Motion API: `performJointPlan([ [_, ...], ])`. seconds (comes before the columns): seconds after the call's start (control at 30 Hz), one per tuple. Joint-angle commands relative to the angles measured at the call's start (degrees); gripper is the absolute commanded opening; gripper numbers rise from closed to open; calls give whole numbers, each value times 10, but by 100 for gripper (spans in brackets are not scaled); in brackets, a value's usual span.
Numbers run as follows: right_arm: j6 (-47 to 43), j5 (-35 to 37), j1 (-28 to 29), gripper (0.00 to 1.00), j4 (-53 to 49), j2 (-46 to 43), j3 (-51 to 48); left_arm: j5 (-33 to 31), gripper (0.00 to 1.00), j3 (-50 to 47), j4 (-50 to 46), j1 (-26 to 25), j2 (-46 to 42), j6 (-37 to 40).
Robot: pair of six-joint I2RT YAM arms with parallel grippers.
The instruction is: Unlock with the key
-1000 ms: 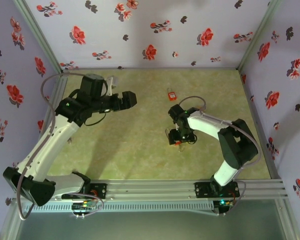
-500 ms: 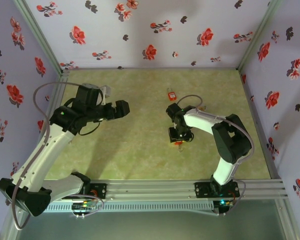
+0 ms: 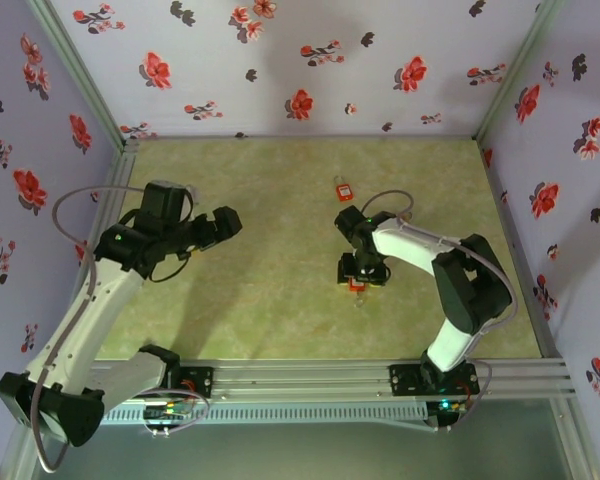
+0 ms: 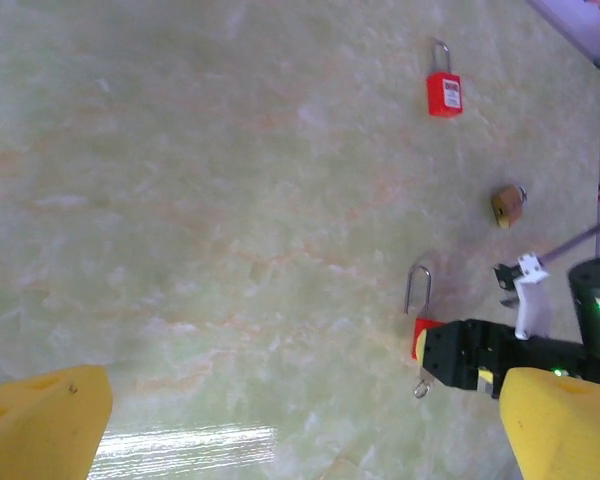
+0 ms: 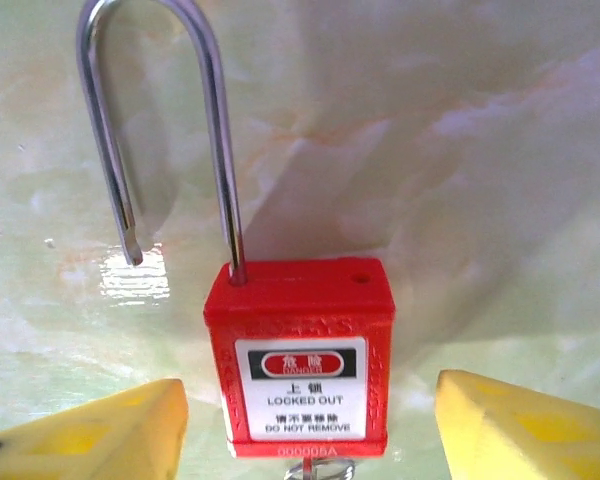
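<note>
A red plastic padlock (image 5: pixel 305 375) with a long, thin steel shackle (image 5: pixel 223 150) is lying flat on a glossy, pale green marbled tabletop (image 5: pixel 480 150), in the right half of the table. The right gripper (image 5: pixel 305 430) is hovering over it with its yellow fingers (image 5: pixel 90 430) standing apart. The padlock's body is sitting between them with a gap on each side, so the gripper is holding nothing. The shackle's free end is resting out of its hole in the top of the body, so the lock is looking already open. A bit of silver ring (image 5: pixel 325 468) is peeking out below the body. It probably belongs to the key, though the key itself is too hidden to tell.

The padlock is likely to handle as light and rigid, and its smooth body is apt to skid on the shiny surface. The flat sides of the block-shaped body are offering the surest hold, while the round, slick shackle would tend to roll between the pads.

The left gripper (image 4: pixel 300 430) is hanging well off to the left, jaws spread wide and empty. Farther back, a second red padlock (image 4: pixel 444 92) and a small brass padlock (image 4: pixel 507 205) are lying on the table.
</note>
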Motion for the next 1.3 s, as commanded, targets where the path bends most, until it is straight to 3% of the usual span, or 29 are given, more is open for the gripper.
performJointPlan([
  [0.0, 8, 1, -2, 72, -43, -30, 28, -11, 100, -24, -11, 31, -34, -33],
  [0.37, -50, 5, -6, 89, -100, -128, 98, -7, 100, -55, -112, 176, -105, -43],
  [0.67, -105, -47, -28, 91, -61, -135, 108, 25, 99, -122, -151, 311, -124, -28],
  [0.8, -124, -64, -34, 91, -64, -135, 123, 76, 97, -171, -122, 411, -124, -25],
  [0.97, -135, -95, -46, 92, -67, -135, 134, 151, 86, -234, -53, 535, -97, -31],
  [1.27, -144, -119, -53, 93, -64, -135, 132, 191, 76, -287, 76, 625, -20, -77],
])
